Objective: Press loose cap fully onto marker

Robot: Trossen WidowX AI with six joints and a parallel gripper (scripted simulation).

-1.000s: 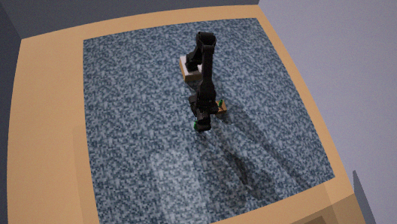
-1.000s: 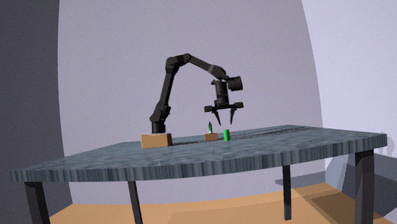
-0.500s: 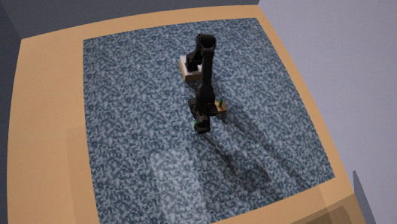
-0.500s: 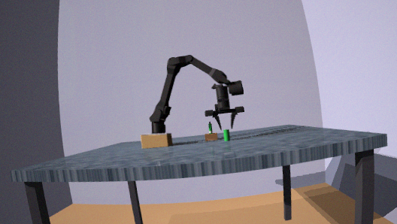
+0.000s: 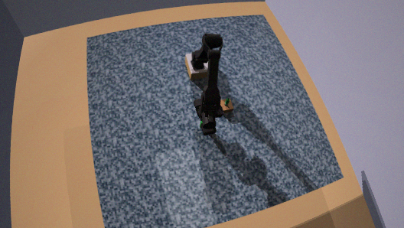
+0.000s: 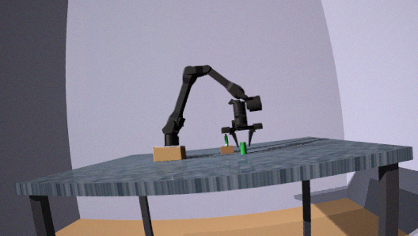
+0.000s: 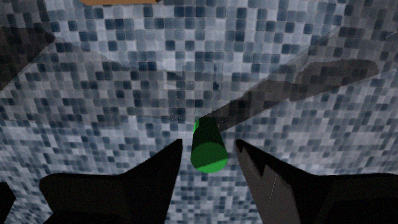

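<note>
The green cap (image 5: 201, 123) (image 6: 243, 148) (image 7: 209, 156) stands upright on the table. My gripper (image 6: 244, 146) (image 7: 209, 143) is open and points straight down; its fingertips are at about the height of the cap's top, one to each side in the wrist view, with gaps between them and the cap. The green marker (image 5: 227, 102) (image 6: 226, 140) stands upright, tip up, in the brown holder block (image 5: 229, 110) (image 6: 227, 150). In the wrist view only an edge of the block (image 7: 120, 1) shows, at the top. In the top view the arm hides the fingertips and part of the cap.
The arm's base stands on a light wooden block (image 5: 198, 76) (image 6: 169, 154) behind the holder block. The table top (image 5: 134, 115) (image 6: 119, 174) has a blue-grey speckled surface. Shadows of the arm fall across it.
</note>
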